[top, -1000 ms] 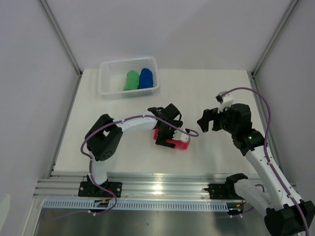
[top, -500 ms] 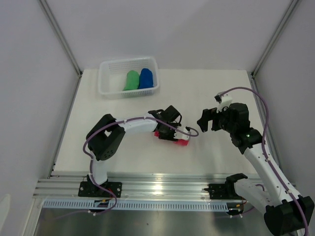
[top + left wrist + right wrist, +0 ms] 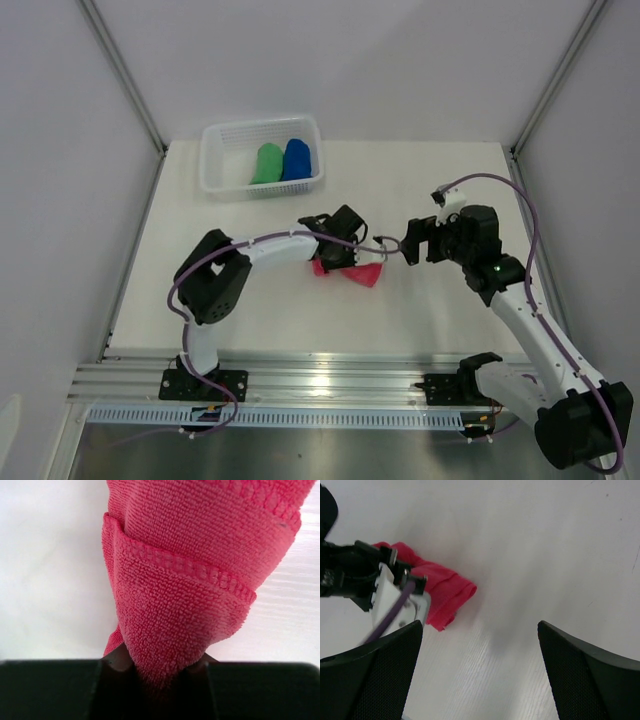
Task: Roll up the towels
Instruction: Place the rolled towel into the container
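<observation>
1. Two of the three towels look finished: the green towel (image 3: 267, 163) and the blue towel (image 3: 298, 158) lie as tight rolls, side by side, inside the white mesh basket (image 3: 215, 182) at the far left of the worktop (image 3: 450, 180).
2. The pink-red towel (image 3: 190, 605) is the one left. It lies near the middle of the worktop, between the two arms, bunched into a folded bundle with a hemmed flap showing. Whether it counts as a proper roll I cannot tell.
3. The left claw (image 3: 160, 667) is clamped on one end of it, the pile squeezed between the jaws.
4. The right claw (image 3: 480, 680) hangs near the towel's other end, jaws wide apart, holding nothing.
5. By my reckoning the task is about two thirds done. What remains is tidying this last bundle and probably placing it in the basket with the others.
</observation>
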{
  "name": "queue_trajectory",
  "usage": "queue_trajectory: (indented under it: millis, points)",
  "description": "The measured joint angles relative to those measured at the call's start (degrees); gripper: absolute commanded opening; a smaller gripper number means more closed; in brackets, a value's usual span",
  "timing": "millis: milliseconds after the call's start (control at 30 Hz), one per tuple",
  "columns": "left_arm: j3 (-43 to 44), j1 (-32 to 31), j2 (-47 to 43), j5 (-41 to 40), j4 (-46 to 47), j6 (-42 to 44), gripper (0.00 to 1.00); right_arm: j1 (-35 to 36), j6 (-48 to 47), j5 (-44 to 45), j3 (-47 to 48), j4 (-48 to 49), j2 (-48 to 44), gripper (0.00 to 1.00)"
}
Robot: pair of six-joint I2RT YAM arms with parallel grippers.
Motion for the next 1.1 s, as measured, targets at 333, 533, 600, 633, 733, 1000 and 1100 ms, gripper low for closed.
queue_trajectory:
  millis: [333,533,600,633,733,1000,1100]
  points:
    - [32.3,22.3,1.7,-0.4,-9.0,-24.7,0.01,0.0,2.3,-1.0,2.0,3.7,4.6,0.98]
    - [47.1,38.1,7.4,-6.4,-10.5,-36.0,0.01,2.4,5.2,1.9,5.6,4.4,7.4,0.97]
    - [53.5,41.2,13.3,-8.1,-11.9,-38.4,0.01,4.2,5.7,3.8,7.5,4.4,8.8,0.97]
    - [56.2,42.3,16.2,-9.0,-13.1,-39.3,0.01,5.3,6.0,5.0,8.6,4.2,9.6,0.98]
    - [59.2,44.7,23.5,-10.9,-15.3,-41.2,0.01,8.4,6.3,8.3,11.5,4.2,11.8,0.98]
    - [59.2,46.2,32.7,-10.5,-21.3,-42.8,0.06,13.4,6.8,17.0,16.1,3.0,15.0,0.98]
    - [59.2,46.2,32.9,-10.0,-21.9,-43.8,0.07,13.7,6.9,19.2,16.6,2.5,15.0,0.98]
